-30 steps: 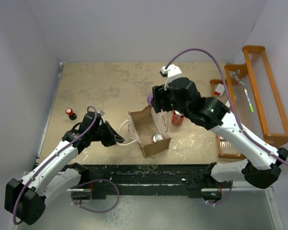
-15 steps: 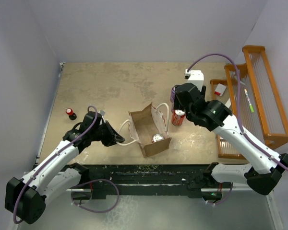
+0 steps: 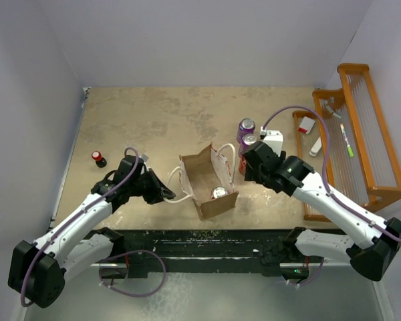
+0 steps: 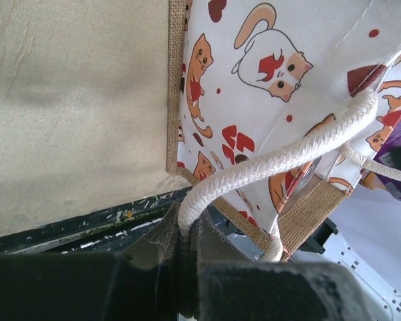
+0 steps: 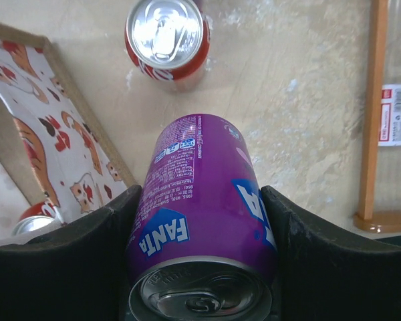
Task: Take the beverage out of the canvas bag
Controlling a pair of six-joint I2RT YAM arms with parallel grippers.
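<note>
The canvas bag [image 3: 217, 206] is standing open-mouthed near the table's middle, a little toward its 6 o'clock edge. At the bag's 9 o'clock the left gripper [image 3: 166, 195] is pinching the white rope handle [image 4: 281, 157]. The wrist view is showing the rope running into fully closed jaws, with the fingertips themselves lost in dark blur.

At the bag's 2 o'clock, outside it, the right gripper [image 5: 200, 194] is clasping a purple Fanta can [image 5: 197, 160], one finger pressing each flank and the jaws standing can-wide. The can is pointing its top at the wrist camera and hiding its base, so whether it is touching the table cannot be told. Just beyond it a red cola can [image 5: 167, 37] is standing on the table beside the bag's wall.

Inside the bag another can [image 3: 219, 192] is sitting at the 6 o'clock end, showing only its silver top and a red sliver.

From above, the right fingers are hiding under their own wrist. Two silver-topped purple shapes [image 3: 246, 126] are crowding together there, and which one is gripped is hard to make out.
</note>
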